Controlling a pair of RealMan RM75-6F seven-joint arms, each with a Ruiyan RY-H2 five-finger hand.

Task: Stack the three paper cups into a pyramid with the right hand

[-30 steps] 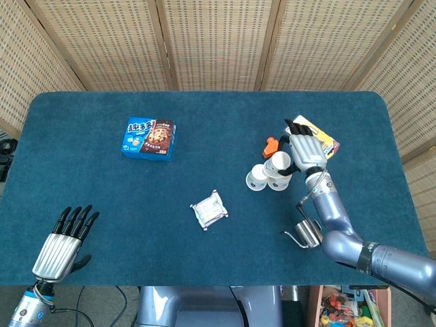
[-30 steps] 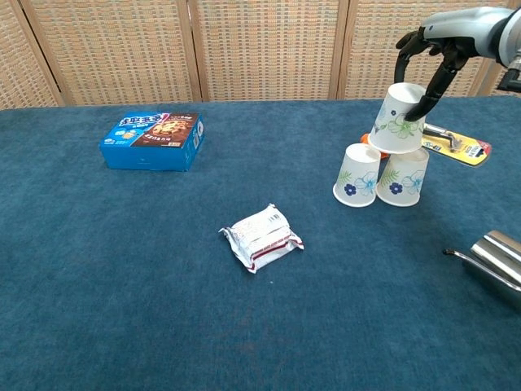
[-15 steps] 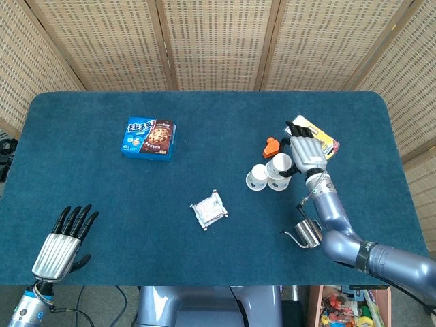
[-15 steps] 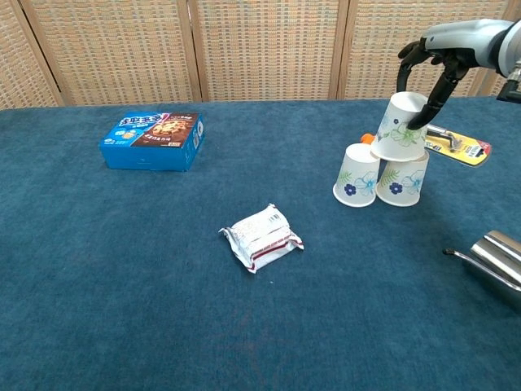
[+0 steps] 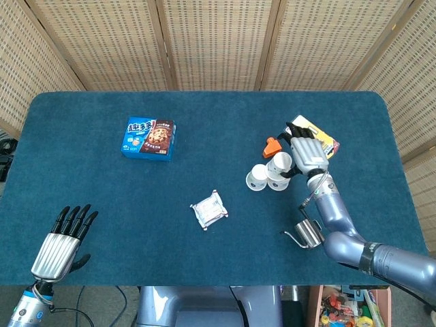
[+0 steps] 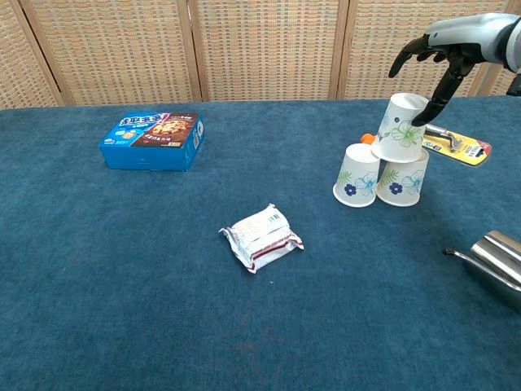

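Fingers of right hand (image 6: 440, 54) now lifted off top cup (image 6: 401, 127), spread, holding nothing, top cup sits on both base cups (image 6: 380, 177), left hand (image 5: 60, 243) flat, spread near table edge

Printed characters in white on blue seen on lid of the cookie box (image 5: 149, 137), too small to read with confidence. Red and dark print on the white foil packet (image 6: 261, 238): illegible. Flower pattern only on the paper cups (image 6: 381, 163), no lettering. Yellow card (image 6: 461, 145): print too blurred to read.
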